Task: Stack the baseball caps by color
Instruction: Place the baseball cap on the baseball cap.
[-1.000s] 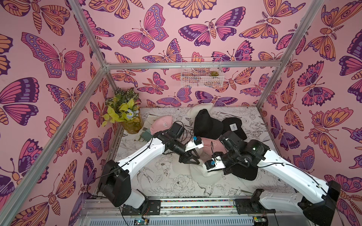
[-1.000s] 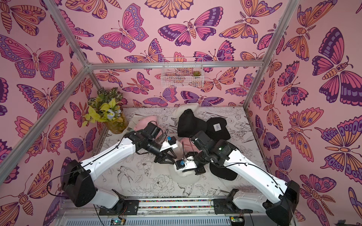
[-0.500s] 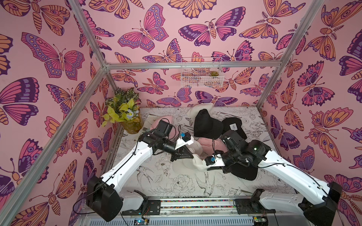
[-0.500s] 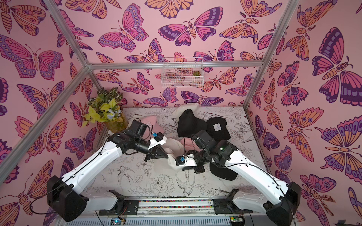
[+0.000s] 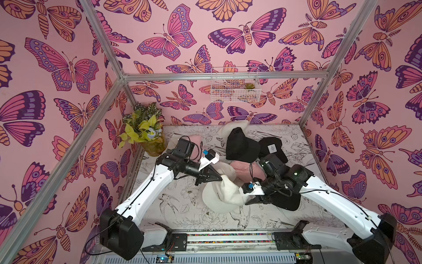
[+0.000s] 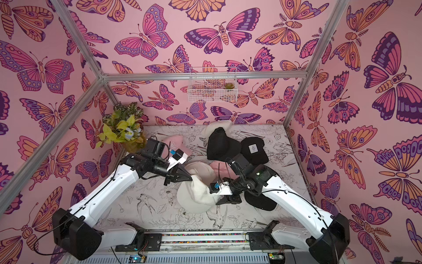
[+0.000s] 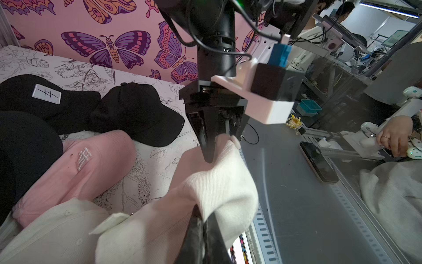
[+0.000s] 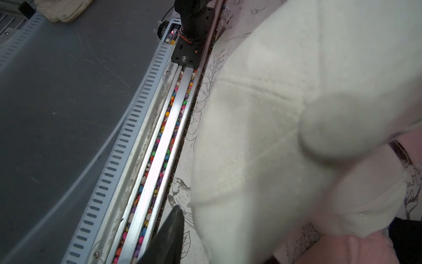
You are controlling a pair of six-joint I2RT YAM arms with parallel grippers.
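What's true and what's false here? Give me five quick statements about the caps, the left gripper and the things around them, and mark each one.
1. The left gripper is shut on the cream-white fabric baseball cap at the front. True.
2. The black cap with the white square patch lies against the front rail. False: it lies near the back, just right of another black cap.
3. A pink fabric cap with white embroidery lies beside the black caps. True.
4. The hanging white wire basket holds a cap. False: only a small green plant shows in it.
5. The potted yellow-green plant stands in the back left corner. True.
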